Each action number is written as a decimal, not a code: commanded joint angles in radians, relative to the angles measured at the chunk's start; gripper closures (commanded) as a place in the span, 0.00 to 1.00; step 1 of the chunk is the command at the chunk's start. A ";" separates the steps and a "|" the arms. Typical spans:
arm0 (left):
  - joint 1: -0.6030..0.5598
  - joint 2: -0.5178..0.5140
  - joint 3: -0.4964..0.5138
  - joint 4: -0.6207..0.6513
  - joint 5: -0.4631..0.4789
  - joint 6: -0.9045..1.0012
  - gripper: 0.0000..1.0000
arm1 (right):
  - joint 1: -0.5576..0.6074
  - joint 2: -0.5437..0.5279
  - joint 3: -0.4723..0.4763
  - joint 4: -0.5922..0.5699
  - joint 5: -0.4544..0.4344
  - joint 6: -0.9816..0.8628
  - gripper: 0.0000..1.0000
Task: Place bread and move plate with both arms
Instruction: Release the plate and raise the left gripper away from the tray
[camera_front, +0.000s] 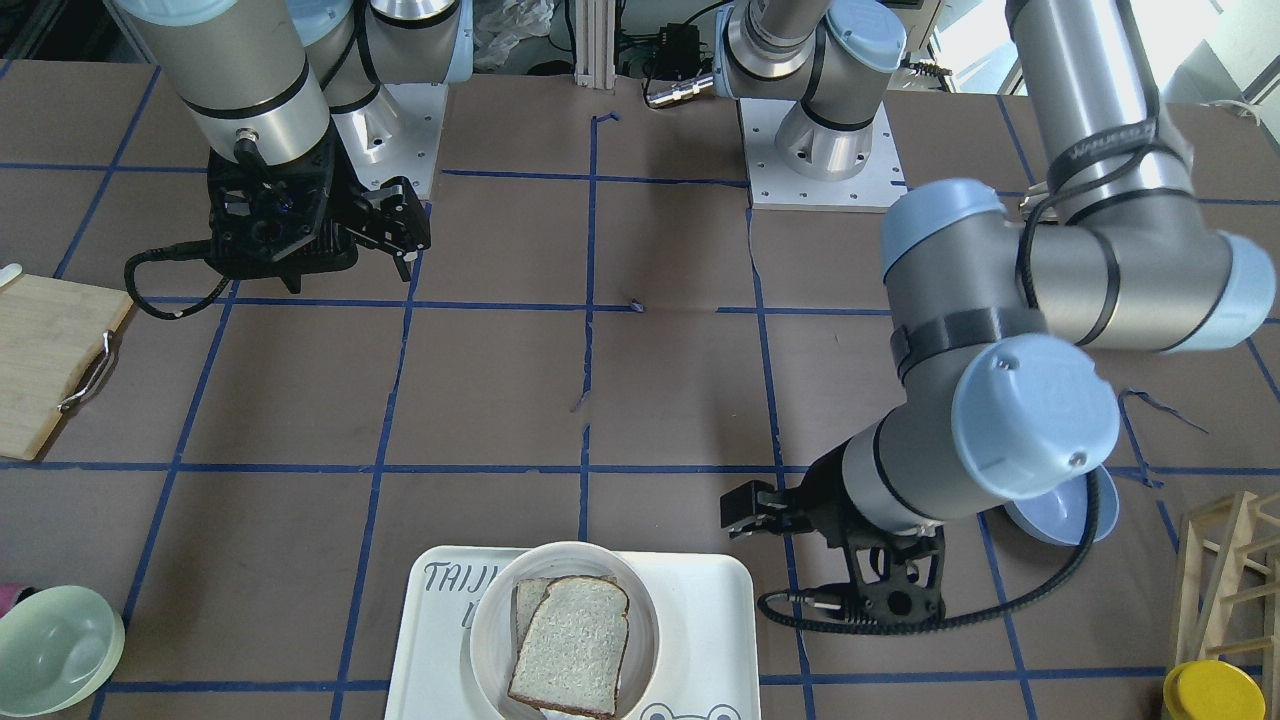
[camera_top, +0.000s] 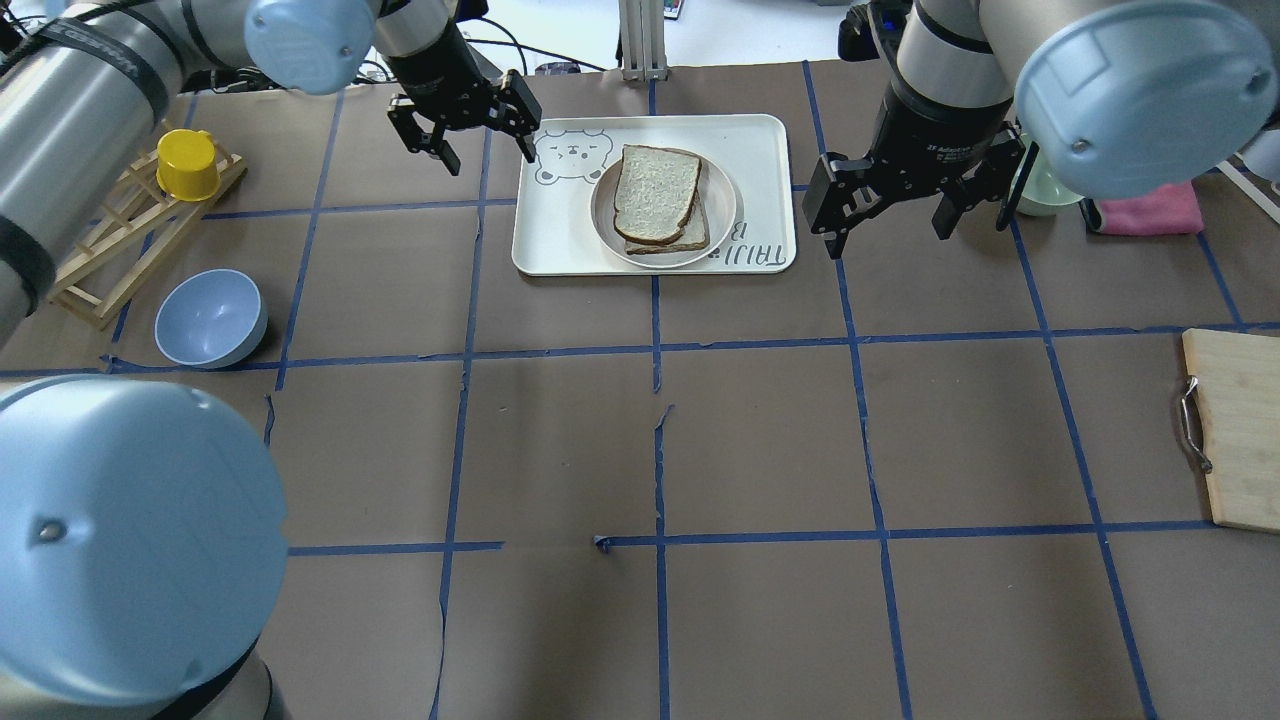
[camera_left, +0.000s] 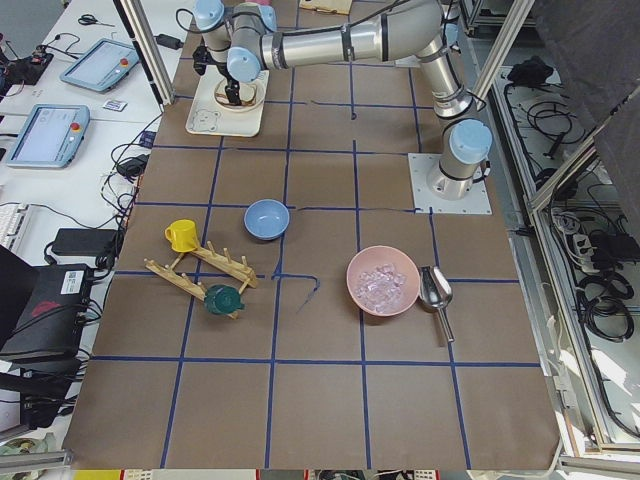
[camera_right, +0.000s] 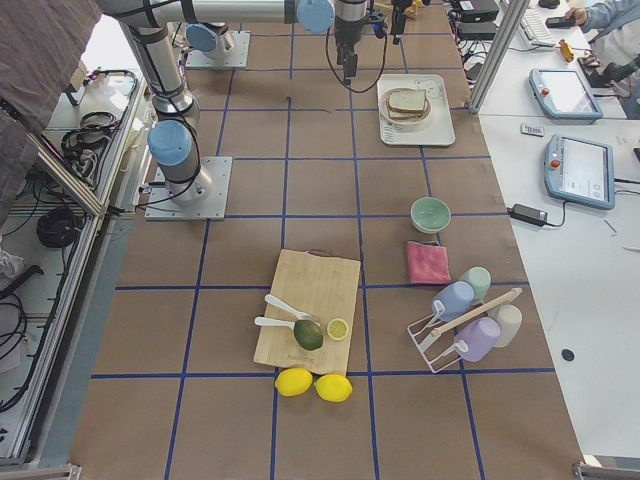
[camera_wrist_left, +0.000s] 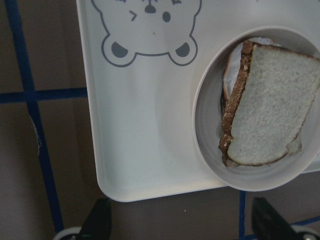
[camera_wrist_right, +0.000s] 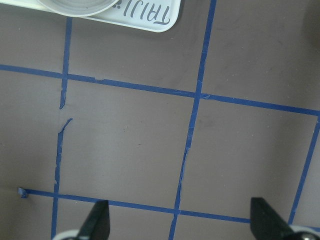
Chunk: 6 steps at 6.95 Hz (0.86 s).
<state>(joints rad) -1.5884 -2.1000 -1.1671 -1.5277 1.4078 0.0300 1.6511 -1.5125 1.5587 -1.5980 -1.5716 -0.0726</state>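
Note:
The bread (camera_top: 657, 190), a pale slice with a dark crust, lies on top of another slice in the round cream plate (camera_top: 725, 215). The plate stands on the white bear tray (camera_top: 560, 235). My left gripper (camera_top: 488, 152) is open and empty, hovering just left of the tray. In the left wrist view the bread (camera_wrist_left: 272, 115) and plate (camera_wrist_left: 205, 125) show beyond my fingertips (camera_wrist_left: 97, 222). My right gripper (camera_top: 915, 215) is open and empty, above the table right of the tray. In the front view the bread (camera_front: 575, 645) sits on the plate (camera_front: 490, 625), with the left gripper (camera_front: 745, 510) and the right gripper (camera_front: 410, 228).
A blue bowl (camera_top: 210, 318) and a wooden rack with a yellow cup (camera_top: 187, 163) stand at the left. A green bowl (camera_top: 1040, 188), a pink cloth (camera_top: 1150, 210) and a cutting board (camera_top: 1235, 430) are at the right. The right wrist view shows the tray corner (camera_wrist_right: 145, 17).

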 joint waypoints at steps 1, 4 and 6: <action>0.019 0.147 -0.014 -0.200 0.060 0.056 0.00 | -0.001 0.000 0.000 -0.101 -0.005 0.004 0.00; 0.041 0.348 -0.228 -0.209 0.139 0.076 0.00 | -0.001 0.000 0.001 -0.103 -0.001 0.007 0.00; 0.048 0.437 -0.346 -0.111 0.148 0.067 0.00 | -0.002 0.000 0.003 -0.103 0.002 0.007 0.00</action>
<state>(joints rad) -1.5435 -1.7216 -1.4392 -1.6831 1.5405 0.0979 1.6498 -1.5119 1.5610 -1.6991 -1.5727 -0.0660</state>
